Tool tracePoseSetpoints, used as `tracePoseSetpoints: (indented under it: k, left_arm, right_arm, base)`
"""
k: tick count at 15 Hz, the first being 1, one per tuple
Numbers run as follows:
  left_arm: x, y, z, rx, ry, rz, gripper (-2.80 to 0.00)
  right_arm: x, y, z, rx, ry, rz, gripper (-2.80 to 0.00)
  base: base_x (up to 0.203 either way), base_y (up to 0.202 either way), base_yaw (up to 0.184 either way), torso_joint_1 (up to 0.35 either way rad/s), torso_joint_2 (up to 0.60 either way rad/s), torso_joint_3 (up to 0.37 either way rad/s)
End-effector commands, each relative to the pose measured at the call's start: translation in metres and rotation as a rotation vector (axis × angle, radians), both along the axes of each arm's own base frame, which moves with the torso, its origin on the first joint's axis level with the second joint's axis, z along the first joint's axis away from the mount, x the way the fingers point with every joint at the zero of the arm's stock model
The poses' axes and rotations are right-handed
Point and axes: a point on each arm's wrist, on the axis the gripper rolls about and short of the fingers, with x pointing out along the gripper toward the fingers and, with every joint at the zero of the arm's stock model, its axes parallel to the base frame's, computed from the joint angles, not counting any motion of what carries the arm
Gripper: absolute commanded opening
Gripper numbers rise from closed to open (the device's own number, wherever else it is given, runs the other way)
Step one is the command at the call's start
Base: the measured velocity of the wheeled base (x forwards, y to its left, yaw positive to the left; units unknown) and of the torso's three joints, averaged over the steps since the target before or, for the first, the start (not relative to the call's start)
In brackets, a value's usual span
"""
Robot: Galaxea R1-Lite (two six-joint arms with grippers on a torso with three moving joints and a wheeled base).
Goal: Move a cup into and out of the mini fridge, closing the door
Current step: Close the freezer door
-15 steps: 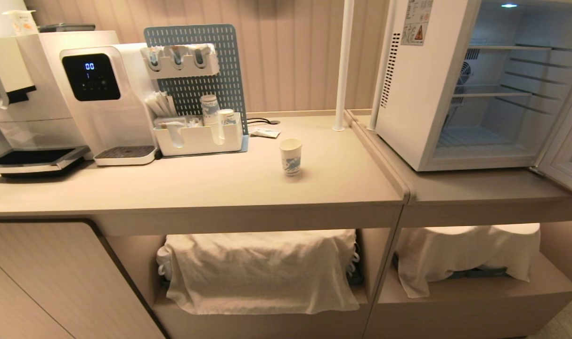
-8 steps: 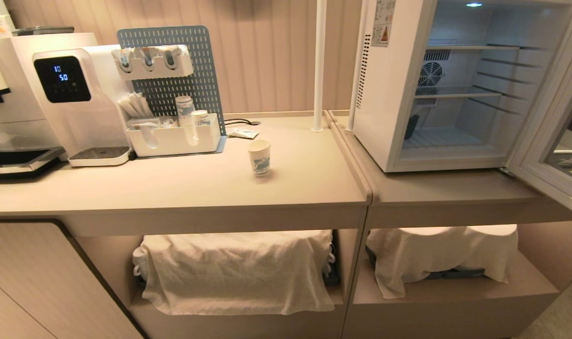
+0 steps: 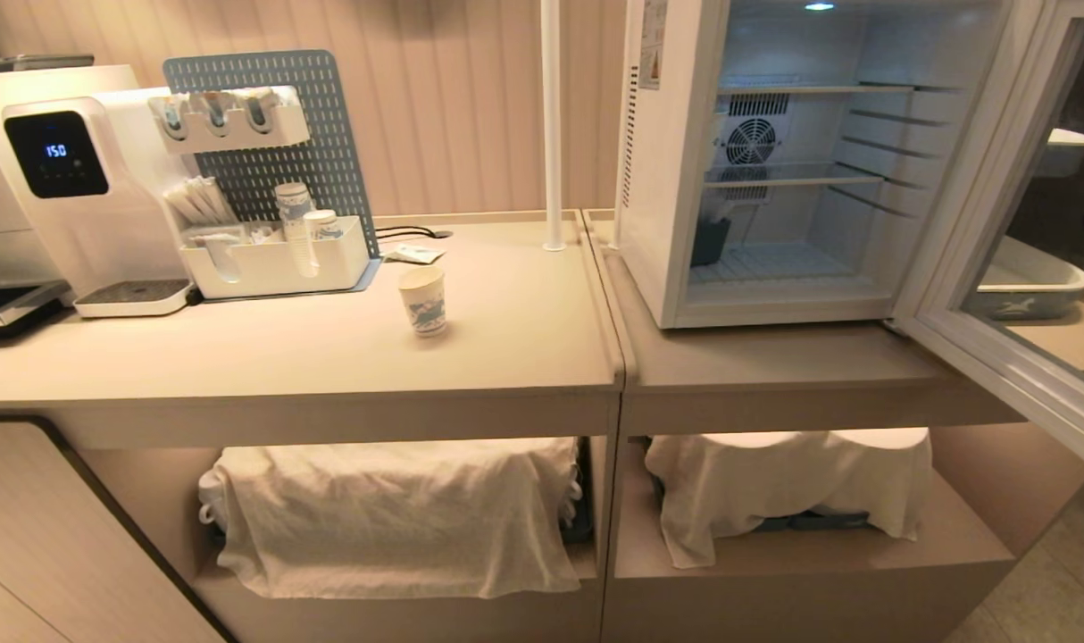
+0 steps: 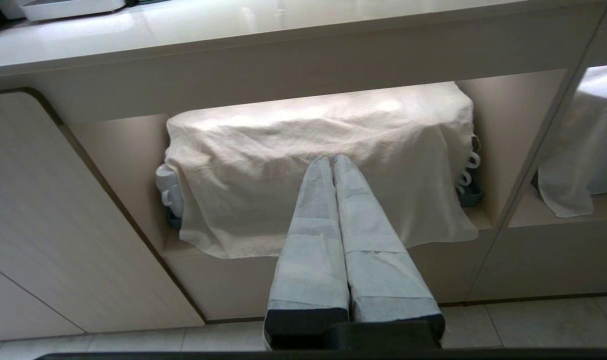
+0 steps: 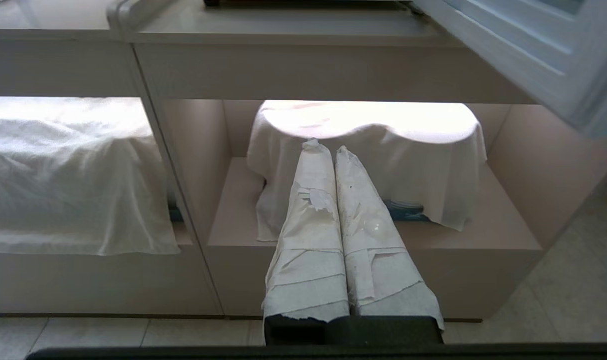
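**Cup on the counter, fridge standing open**

The cup (image 3: 423,302) stands upright on the beige counter (image 3: 328,357), well apart from the mini fridge (image 3: 765,170) and in front of a white organizer tray (image 3: 274,263) that holds stacked paper cups. A water dispenser (image 3: 69,196) with a lit dark panel sits at the counter's left end, a blue pegboard (image 3: 265,134) behind the tray.

The fridge sits on the lower counter section to the right. Its door (image 3: 997,295) is swung wide open toward the right. Inside: thin shelves, a round fan on the rear wall, a small dark object on the floor at the back left.

Neither arm shows in the head view. The left gripper (image 4: 332,162) hangs below counter level, fingers pressed together and holding nothing, pointing at a white cloth (image 4: 308,150) draped in the left cubby. The right gripper (image 5: 324,149) is likewise pressed together and empty, pointing at the cloth-covered pile (image 5: 408,150) in the right cubby.
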Motion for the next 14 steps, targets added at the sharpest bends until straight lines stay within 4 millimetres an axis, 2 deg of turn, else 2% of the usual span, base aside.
tracePoseSetpoints:
  k: [1,14]
  left_arm:
    - [0.0001,0.0000,-0.0001,0.000,0.002,0.001,-2.80]
    - [0.0001,0.0000,-0.0002,-0.001,0.004,0.001,-2.80]
  right_arm:
    - [0.0000,0.0000,0.0001,-0.001,-0.001,0.001,-2.80]
    - [0.0000,0.0000,0.0001,-0.001,-0.001,0.001,-2.80]
  base:
    - [0.000,-0.197,-0.002,-0.001,0.00,0.010]
    - [0.000,-0.194,0.001,0.002,0.00,0.003]
